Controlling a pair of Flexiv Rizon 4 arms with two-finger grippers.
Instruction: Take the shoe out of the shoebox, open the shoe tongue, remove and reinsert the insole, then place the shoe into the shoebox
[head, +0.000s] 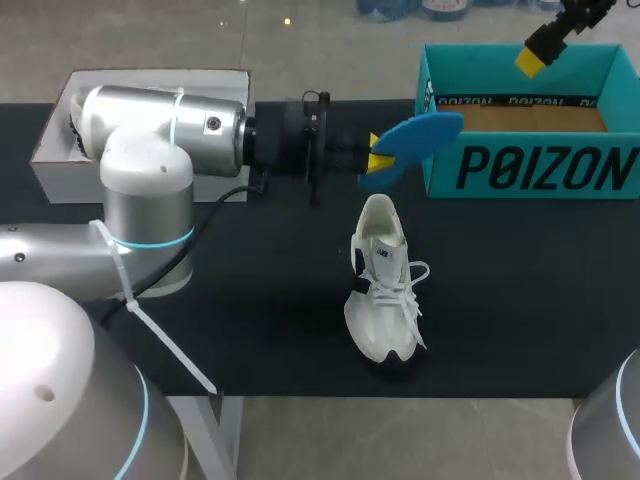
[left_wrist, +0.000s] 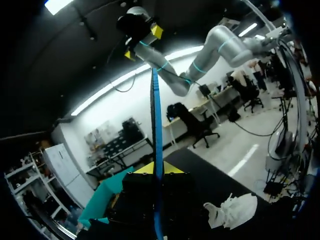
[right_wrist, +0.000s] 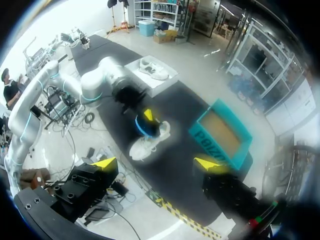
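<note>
The white shoe (head: 385, 285) stands upright on its sole on the black worktop (head: 520, 300), outside the shoebox, with its toe toward the near edge, its heel toward the far side and its laces loose over the tongue. Just beyond the shoe's heel and above it, the left claw (head: 378, 152) pinches the blue insole (head: 415, 140) between its two yellow tips. The insole juts out past the tips toward the box and is clear of the shoe. In the left wrist view the insole (left_wrist: 156, 125) shows edge-on, running straight out from between the fingers, with the shoe (left_wrist: 232, 210) lower down and off to one side of the claw. The teal shoebox (head: 530, 170) sits open, beyond the shoe and to its right. Its brown floor is bare, large dark lettering runs along the wall facing the shoe, and a black band of small print runs along the inner rim. The right claw (right_wrist: 157, 164) hangs high above the shoebox with its fingers spread wide and nothing between them; in the head view only one of its yellow tips shows, over the box's far wall. Far to the shoe's left, behind the left arm, lies a white box (head: 60, 165) with a second white shoe (right_wrist: 154, 70) in it. A small mark on the first shoe's tongue is too small to read.
</note>
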